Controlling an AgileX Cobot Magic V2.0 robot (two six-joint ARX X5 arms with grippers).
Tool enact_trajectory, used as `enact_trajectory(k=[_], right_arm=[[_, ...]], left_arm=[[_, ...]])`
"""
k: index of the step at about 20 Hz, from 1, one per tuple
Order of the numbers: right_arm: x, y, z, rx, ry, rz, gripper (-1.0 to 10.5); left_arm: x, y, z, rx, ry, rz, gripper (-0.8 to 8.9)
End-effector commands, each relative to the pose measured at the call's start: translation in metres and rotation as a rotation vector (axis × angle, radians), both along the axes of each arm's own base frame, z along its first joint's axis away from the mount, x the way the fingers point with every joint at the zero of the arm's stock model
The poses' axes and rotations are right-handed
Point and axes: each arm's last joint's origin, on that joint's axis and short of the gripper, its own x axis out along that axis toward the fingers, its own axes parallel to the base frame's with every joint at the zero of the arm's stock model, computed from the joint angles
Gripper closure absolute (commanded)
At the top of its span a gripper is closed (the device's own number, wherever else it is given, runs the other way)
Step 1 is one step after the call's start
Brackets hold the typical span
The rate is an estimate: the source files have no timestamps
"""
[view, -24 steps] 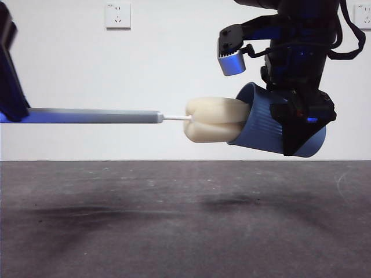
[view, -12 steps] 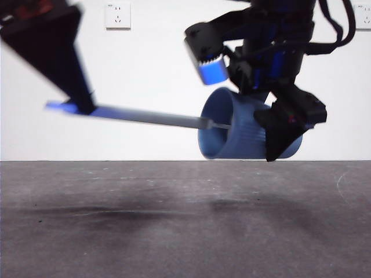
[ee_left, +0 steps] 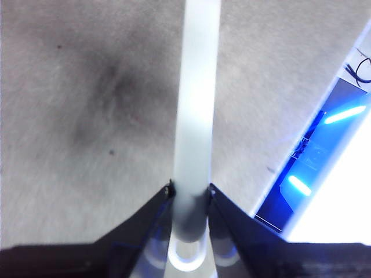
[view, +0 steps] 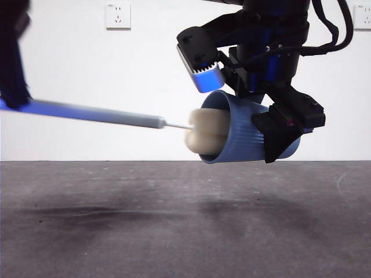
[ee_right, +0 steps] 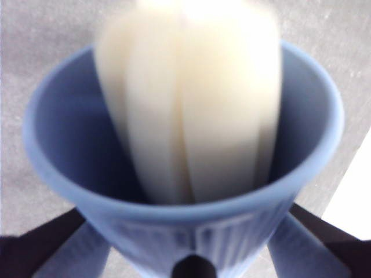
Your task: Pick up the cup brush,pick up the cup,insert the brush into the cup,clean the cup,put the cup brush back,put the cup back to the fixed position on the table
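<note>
My right gripper is shut on the blue ribbed cup and holds it on its side above the table, mouth facing left. My left gripper at the left edge is shut on the grey handle of the cup brush. The cream-yellow sponge head sits partly inside the cup's mouth. In the right wrist view the sponge sticks out of the cup. In the left wrist view the jaws of the left gripper clamp the handle near its looped end.
A white wall with a power socket stands behind the table. A second socket shows at the far right. Dark shadows lie on the table below the cup and brush.
The brush head, deep in the cup half a second ago, has pulled back so part of the sponge shows outside the rim. The left gripper moved left. The cup stays held.
</note>
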Motion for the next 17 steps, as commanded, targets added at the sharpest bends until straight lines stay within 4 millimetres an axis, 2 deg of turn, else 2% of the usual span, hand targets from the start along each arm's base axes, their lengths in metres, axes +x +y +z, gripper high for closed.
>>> enact_trajectory(k=[1, 5, 10, 13, 17], right_arm=[[0.000, 0.001, 0.000, 0.007, -0.002, -0.009, 9.6], [0.001, 0.001, 0.000, 0.015, -0.004, -0.007, 9.6], [0.001, 0.001, 0.000, 0.030, -0.005, -0.024, 9.6], [0.000, 0.002, 0.000, 0.041, 0.008, -0.012, 9.6], [-0.003, 0.005, -0.001, 0.059, 0.030, 0.010, 9.6]], left_arm=[[-0.011, 0.011, 0.007, 0.005, 0.007, 0.025, 8.22], [-0.023, 0.022, 0.009, 0.038, 0.045, 0.025, 8.22], [-0.017, 0.015, 0.012, -0.047, 0.016, 0.004, 8.22], [-0.008, 0.005, 0.007, -0.061, 0.013, -0.007, 8.22], [0.012, -0.022, -0.007, -0.119, 0.026, -0.048, 8.22]])
